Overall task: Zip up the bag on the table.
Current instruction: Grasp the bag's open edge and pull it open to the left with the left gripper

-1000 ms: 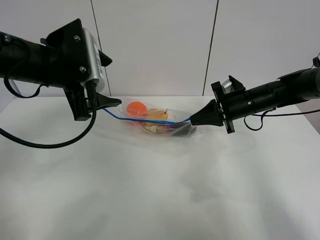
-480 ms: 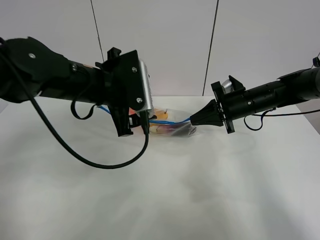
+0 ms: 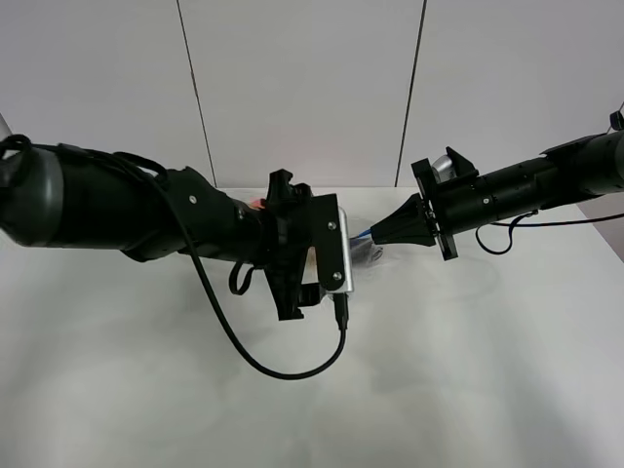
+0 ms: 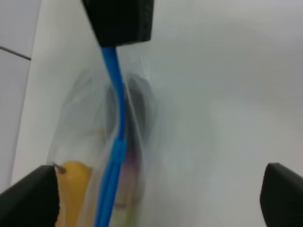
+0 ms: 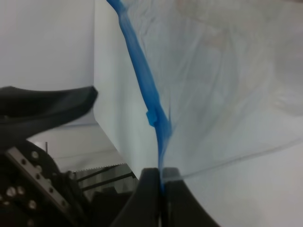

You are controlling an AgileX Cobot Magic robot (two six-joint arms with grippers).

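Note:
The clear bag point(image 4: 85, 127) lies on the white table point(image 3: 458, 370). In the high view my left arm covers nearly all of it; only a corner point(image 3: 368, 253) shows. My right gripper point(image 3: 374, 234) is shut on the end of the blue zip strip point(image 3: 363, 235); its wrist view shows the fingers point(image 5: 150, 194) pinching the strip point(image 5: 142, 75). My left gripper point(image 4: 161, 182) has its fingers point(image 4: 28, 196) wide apart, with the strip point(image 4: 116, 123) running between them untouched. The right gripper's tip point(image 4: 118, 21) is just ahead. A yellow pear point(image 4: 75, 182) shows through the plastic.
My left arm's wrist and camera block point(image 3: 327, 255) reach across the middle, close to the right gripper, with a cable loop point(image 3: 283, 366) hanging over the table. A grey panelled wall point(image 3: 302, 88) stands behind.
My left arm has swept to the right along the zip strip, from the bag's left end almost to the right gripper, and now covers the bag. The right arm has stayed still.

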